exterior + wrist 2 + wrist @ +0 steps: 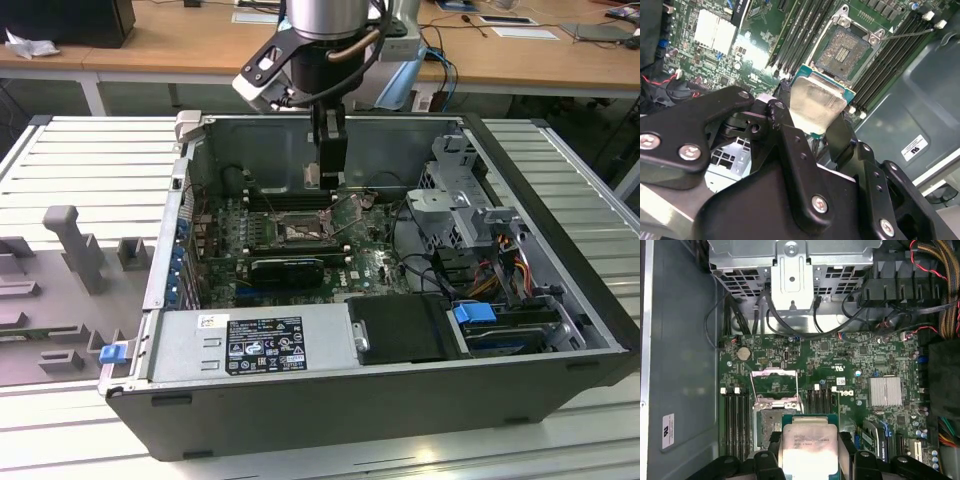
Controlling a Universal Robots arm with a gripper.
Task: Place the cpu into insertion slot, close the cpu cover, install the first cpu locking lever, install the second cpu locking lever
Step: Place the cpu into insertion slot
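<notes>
My gripper [327,176] hangs inside the open computer case [560,250], shut on the cpu [817,102], a small square chip with a silvery top and green edge. The cpu [809,445] sits between the black fingers [785,125] in both wrist views, held above the motherboard and just off to one side of the insertion slot [771,426]. The insertion slot [845,50] lies open with its contact field bare. The cpu cover [773,373], a thin silvery frame, is flipped back beside the slot. A thin wire locking lever [905,34] stands out from the slot.
Long black memory slots [735,415] flank the slot on both sides. A black expansion card [288,268] lies in front of the slot in the exterior view. A metal drive cage [455,200] with cables, the power supply [250,340] and a silver heatsink [885,391] surround the board.
</notes>
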